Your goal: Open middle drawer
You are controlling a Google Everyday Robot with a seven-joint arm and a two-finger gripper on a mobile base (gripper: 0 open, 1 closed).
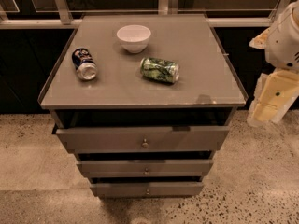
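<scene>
Obs. You are looking down on the counter (205,69) from its front side. It is a grey slab on top of a cabinet with three drawers.

Middle drawer (177,167): below the counter's front edge, second in the stack, between the top drawer (93,139) and the bottom drawer (121,189). It has a slim grey-brown front with one small round knob (146,171) at centre. A dark band shows above its front, under the top drawer. You cannot judge from this angle how far the drawer stands out. The knob stands free.

Top drawer: widest front, with its own knob at centre. The front stands a little forward of the counter's front edge, with a dark gap under the slab.

Pincer (273,99): off the counter's right edge, near the front-right corner. It is apart from the counter and well apart from the middle drawer. It reads as a cream block hanging under the white arm housing (285,36). Spread or pressed together: cannot tell.

On the counter:
- White bowl (133,37): upright, near the back edge, just left of centre.
- Dark can (84,64): on its side near the left edge, silver end facing the front.
- Green can (160,70): on its side, dented, about mid-counter, toward the front edge from the bowl.
- All three lie apart from one another.

Floor (261,181): speckled, around the cabinet.
</scene>
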